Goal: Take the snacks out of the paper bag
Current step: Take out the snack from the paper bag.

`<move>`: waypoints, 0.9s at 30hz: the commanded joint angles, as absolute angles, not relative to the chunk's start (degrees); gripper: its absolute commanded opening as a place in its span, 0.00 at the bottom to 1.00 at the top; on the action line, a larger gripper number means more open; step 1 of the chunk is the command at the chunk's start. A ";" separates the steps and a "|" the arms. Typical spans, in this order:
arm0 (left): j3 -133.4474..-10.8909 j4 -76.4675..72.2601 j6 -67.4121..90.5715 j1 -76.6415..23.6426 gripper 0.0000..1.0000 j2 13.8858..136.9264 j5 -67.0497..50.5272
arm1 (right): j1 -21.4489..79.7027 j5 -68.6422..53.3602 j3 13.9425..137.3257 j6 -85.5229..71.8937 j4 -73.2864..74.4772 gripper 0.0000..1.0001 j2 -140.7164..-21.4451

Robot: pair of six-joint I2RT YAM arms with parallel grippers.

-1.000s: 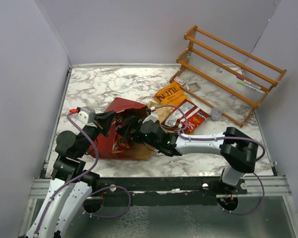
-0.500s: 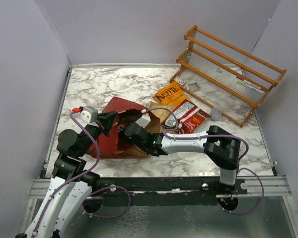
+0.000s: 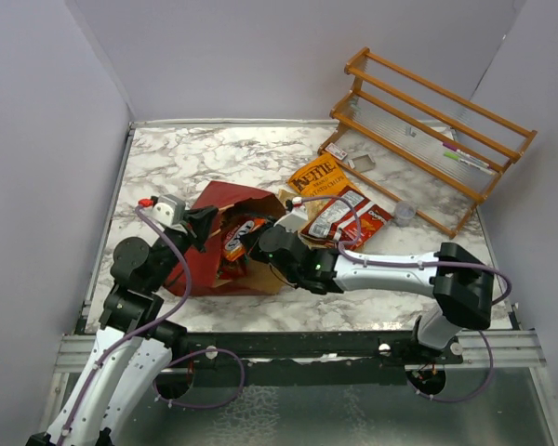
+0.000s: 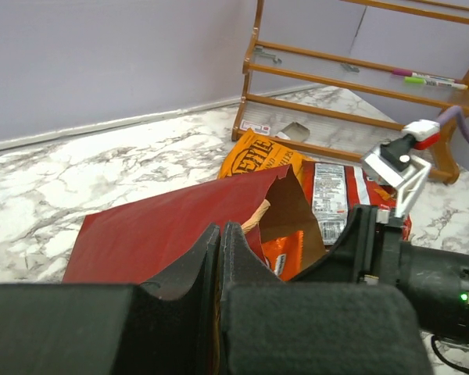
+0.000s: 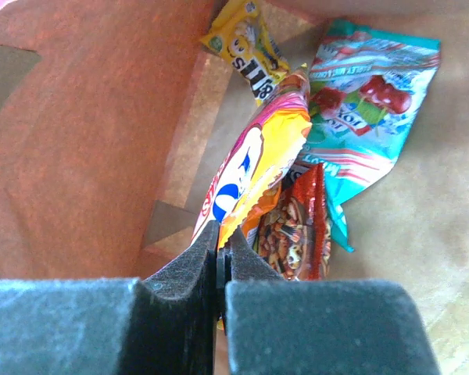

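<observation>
The right gripper (image 5: 219,244) pinches the near end of the orange-yellow packet (image 5: 254,164) inside the paper bag (image 5: 78,133); its long axis runs straight ahead of the fingertips, deeper in; the left gripper (image 4: 220,234) seems clamped on the bag's rim.

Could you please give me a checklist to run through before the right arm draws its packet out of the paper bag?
1. Right pincer shut on the orange packet: ok.
2. Left pincer pinching the paper bag wall, holding the mouth open: ok.
3. Held packet free of the red pack under it: cannot tell, they overlap.
4. Set-down spot on the table near the Kettle bag: ok, bare marble shows.
5. Bag emptied after this pull: not ok, the yellow pack and teal pack lie inside.
</observation>
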State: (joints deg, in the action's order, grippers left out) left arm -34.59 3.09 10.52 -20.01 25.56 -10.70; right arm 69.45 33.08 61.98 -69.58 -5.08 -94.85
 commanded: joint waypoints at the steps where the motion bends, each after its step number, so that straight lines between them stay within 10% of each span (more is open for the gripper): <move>1: -35.59 5.63 9.03 -20.04 0.00 25.84 -5.32 | 69.61 38.17 58.23 -67.43 -8.57 0.01 -91.96; 27: -35.62 6.63 8.95 -19.75 0.00 26.84 -0.10 | 69.55 32.01 49.46 -17.63 -25.59 0.01 -68.27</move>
